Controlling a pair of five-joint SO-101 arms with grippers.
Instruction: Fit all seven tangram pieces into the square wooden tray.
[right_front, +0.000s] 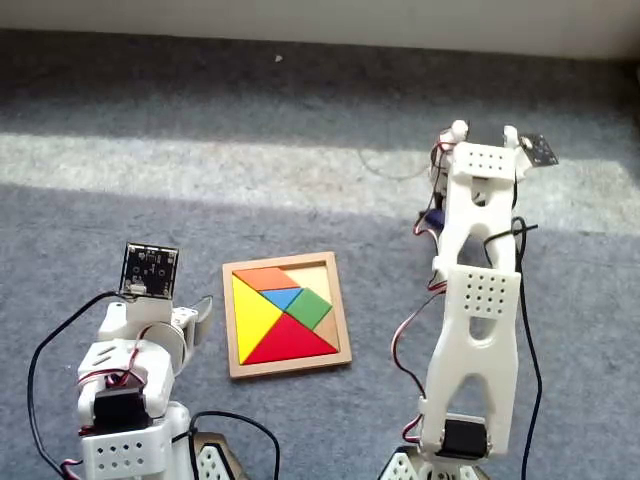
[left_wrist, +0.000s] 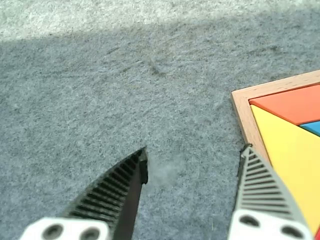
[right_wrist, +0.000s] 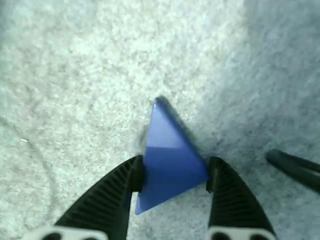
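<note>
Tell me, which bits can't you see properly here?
High view: the right arm covers most of the blue triangle.
Left wrist view: the picture's edge cuts off the wooden tray.
Right wrist view: whether the triangle is lifted off the carpet is unclear.

High view down over whole scene; close wrist views, tray (right_front: 290, 366) shared with left.

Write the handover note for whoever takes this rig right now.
Right gripper: shut on the blue triangle, at the carpet away from the tray, off its right side.
Left gripper: open, holding nothing, over carpet by the tray's left rim.
Done: orange piece, yellow piece, light blue piece, green piece and red piece lie in the tray.
Left: bring the blue triangle over and fill the bare wood at the tray's far right.
</note>
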